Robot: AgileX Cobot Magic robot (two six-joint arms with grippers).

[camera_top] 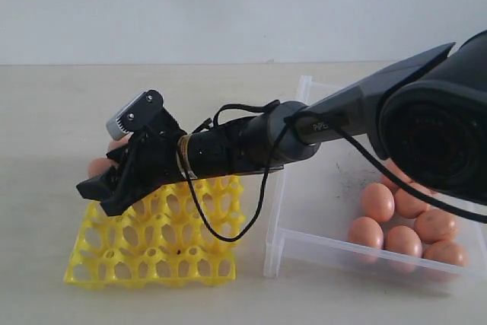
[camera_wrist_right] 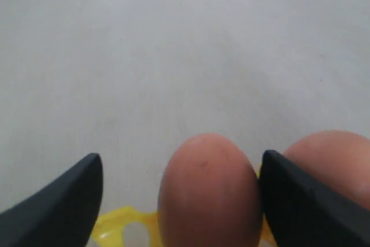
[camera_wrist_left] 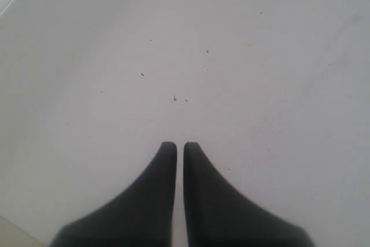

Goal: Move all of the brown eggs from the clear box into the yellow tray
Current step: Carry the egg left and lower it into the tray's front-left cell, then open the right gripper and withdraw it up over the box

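The yellow tray point(camera_top: 152, 253) lies at the front left. My right gripper point(camera_top: 97, 188) reaches across over its far left corner. In the right wrist view that gripper point(camera_wrist_right: 182, 163) is open around a brown egg point(camera_wrist_right: 209, 195) standing on the tray's lattice point(camera_wrist_right: 118, 224). One finger touches the egg and the other stands clear of it. A second egg point(camera_wrist_right: 338, 166) sits just beside it. Both eggs point(camera_top: 100, 165) peek out behind the gripper. Several brown eggs point(camera_top: 378, 202) lie in the clear box point(camera_top: 304, 243) at right. My left gripper point(camera_wrist_left: 180, 144) is shut on nothing.
A black cable point(camera_top: 221, 234) loops from the right arm down over the tray's near cups. The clear box's left wall stands close to the tray's right edge. The left gripper hovers over bare pale tabletop point(camera_wrist_left: 185, 56) and does not show in the exterior view.
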